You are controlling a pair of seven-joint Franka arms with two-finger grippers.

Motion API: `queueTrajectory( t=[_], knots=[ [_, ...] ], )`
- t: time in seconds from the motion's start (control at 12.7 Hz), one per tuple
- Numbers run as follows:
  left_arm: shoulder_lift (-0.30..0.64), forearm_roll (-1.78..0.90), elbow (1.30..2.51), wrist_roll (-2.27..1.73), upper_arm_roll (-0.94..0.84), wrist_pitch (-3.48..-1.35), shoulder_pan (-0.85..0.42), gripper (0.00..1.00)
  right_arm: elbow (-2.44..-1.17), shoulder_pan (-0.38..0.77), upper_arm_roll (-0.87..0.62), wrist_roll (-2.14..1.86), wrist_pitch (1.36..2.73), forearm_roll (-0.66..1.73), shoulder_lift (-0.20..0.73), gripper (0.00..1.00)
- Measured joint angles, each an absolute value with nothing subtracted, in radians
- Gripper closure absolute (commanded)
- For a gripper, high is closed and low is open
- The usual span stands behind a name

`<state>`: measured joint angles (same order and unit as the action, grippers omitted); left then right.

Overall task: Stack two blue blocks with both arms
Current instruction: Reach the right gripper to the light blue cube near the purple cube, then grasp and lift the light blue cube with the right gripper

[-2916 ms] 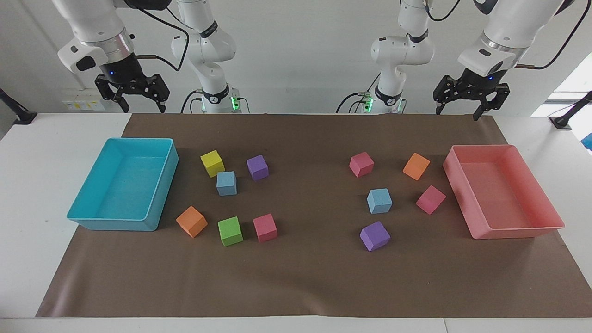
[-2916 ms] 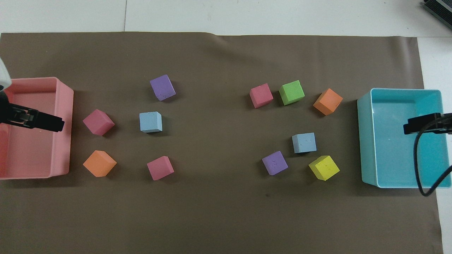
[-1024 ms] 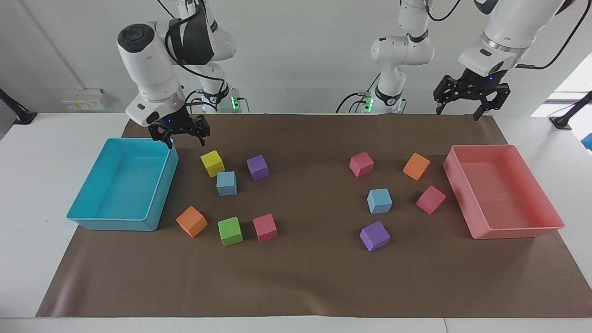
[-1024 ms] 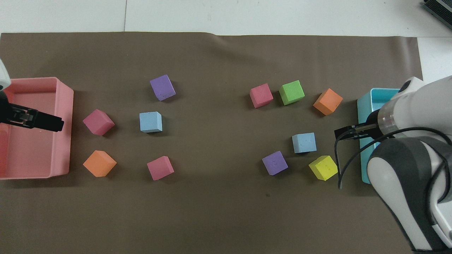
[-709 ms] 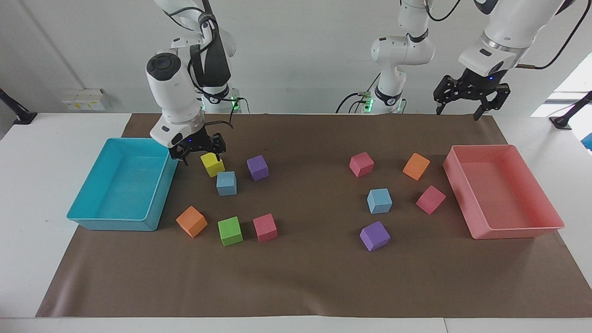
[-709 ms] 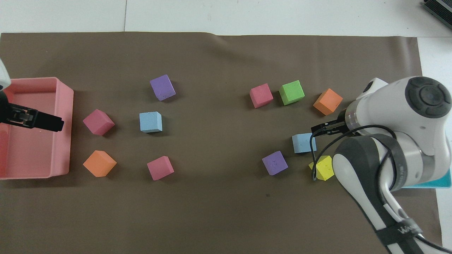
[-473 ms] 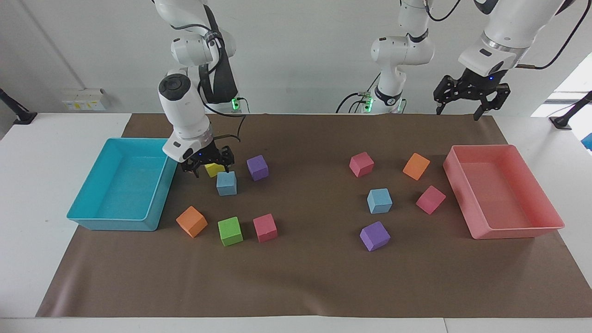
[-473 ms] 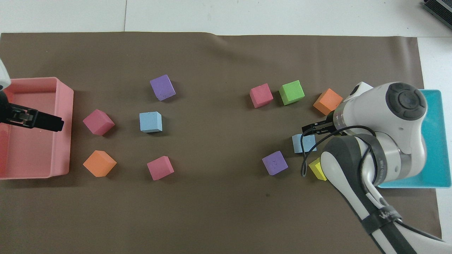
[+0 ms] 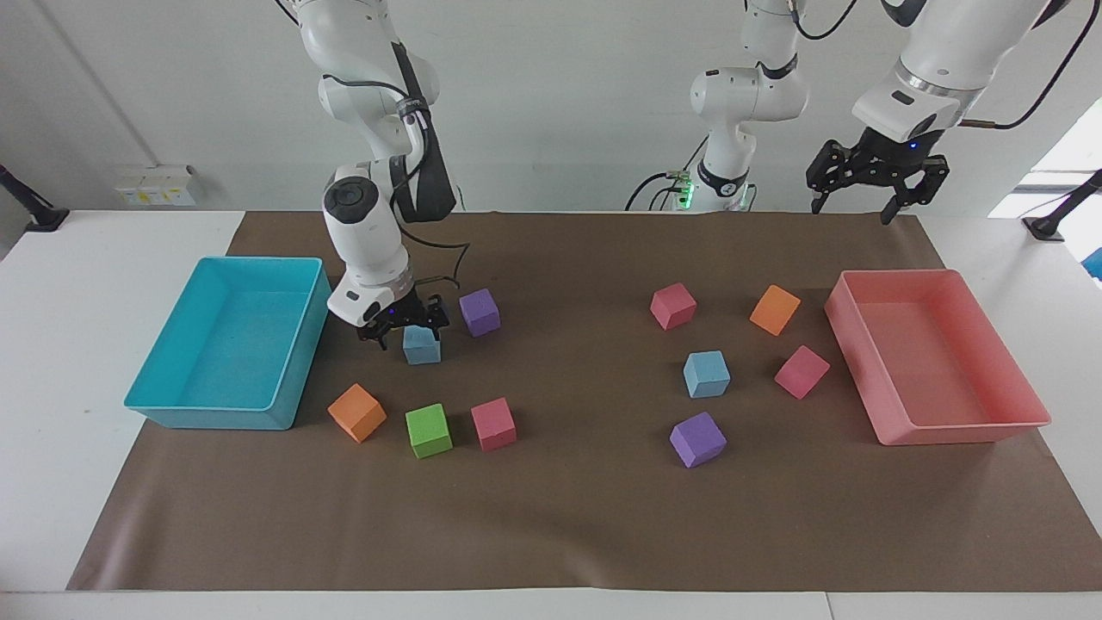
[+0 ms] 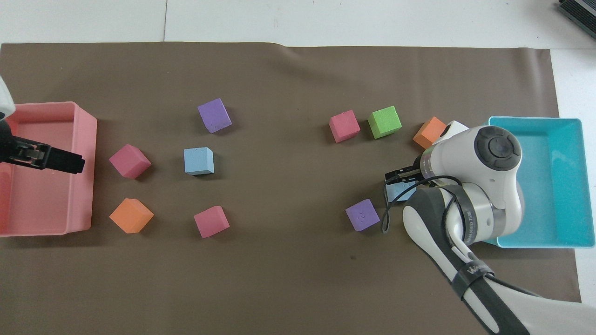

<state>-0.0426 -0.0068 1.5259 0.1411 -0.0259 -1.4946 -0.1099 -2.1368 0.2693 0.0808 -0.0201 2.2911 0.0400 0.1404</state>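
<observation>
Blue blocks lie apart on the desk: one (image 9: pixel 421 344) beside the cyan tray (image 9: pixel 172 409), one (image 9: pixel 706 374) near the pink tray (image 9: pixel 964 430). Right pincer (image 9: pixel 403 325), released, hangs just over the first block. Left pincer (image 9: pixel 869 185) waits released, raised over the desk's edge by the pink tray. To grasp well, centre the fingers squarely across opposite faces, clear of the purple cube (image 9: pixel 479 312).

right arm (image 10: pixel 470 218) band: white lettering, too small to read, possibly "FRANKA".
blocks, trays, desk: no readable text.
</observation>
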Motion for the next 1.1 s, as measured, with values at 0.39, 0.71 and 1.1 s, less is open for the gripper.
queueTrajectory(
  t=[0.39,0.71,1.1],
  knots=[
    [-0.043,-0.007,1.526,0.141,-0.027,-1.495,-0.11,0.0,-2.196,0.269,0.081,-0.057,2.347,0.115,0.15,0.0],
    [-0.043,-0.007,1.526,0.141,-0.027,-1.495,-0.11,0.0,-2.221,0.269,0.081,-0.063,2.377,0.115,0.178,0.0],
    [-0.043,-0.007,1.526,0.141,-0.03,-1.495,-0.11,0.0,-2.235,0.283,0.08,-0.065,2.377,0.115,0.178,0.88]
  ],
)
